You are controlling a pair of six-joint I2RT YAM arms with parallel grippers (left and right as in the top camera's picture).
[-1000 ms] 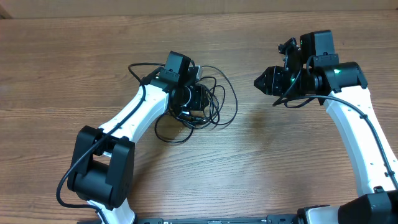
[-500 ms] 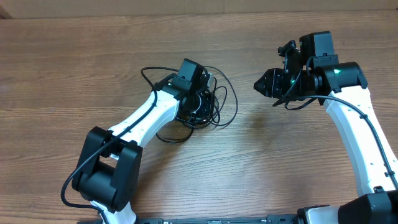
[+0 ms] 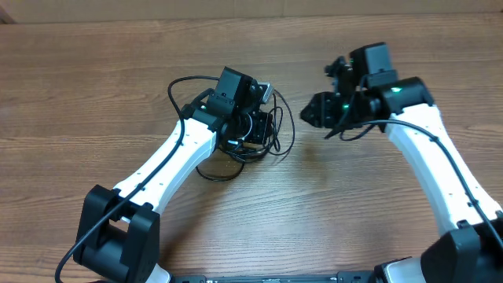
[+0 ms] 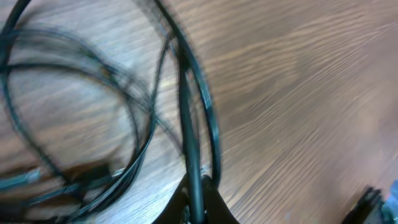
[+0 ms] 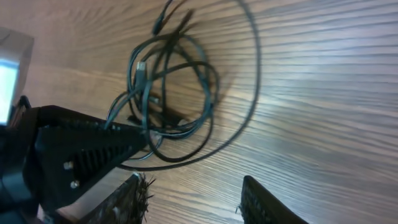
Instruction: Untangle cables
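Observation:
The cables (image 3: 263, 134) are thin black cords in a tangled bundle with loose loops at the table's middle. My left gripper (image 3: 253, 126) sits over the bundle and is shut on one cable strand (image 4: 194, 155), which runs up between its fingers (image 4: 198, 208) in the left wrist view. More loops (image 4: 93, 118) lie to the left there. My right gripper (image 3: 312, 110) is open and empty, hovering to the right of the bundle. Its wrist view shows the cables (image 5: 174, 99) beyond its spread fingers (image 5: 196, 199), with the left gripper at the left edge.
The table (image 3: 354, 204) is bare brown wood. The left arm's own thicker black wire (image 3: 185, 86) arcs beside its wrist. A cable loop (image 3: 216, 169) lies under the left arm.
My left gripper has shifted slightly right and up over the bundle, pulling the loops with it. My right gripper has moved left, closer to the bundle.

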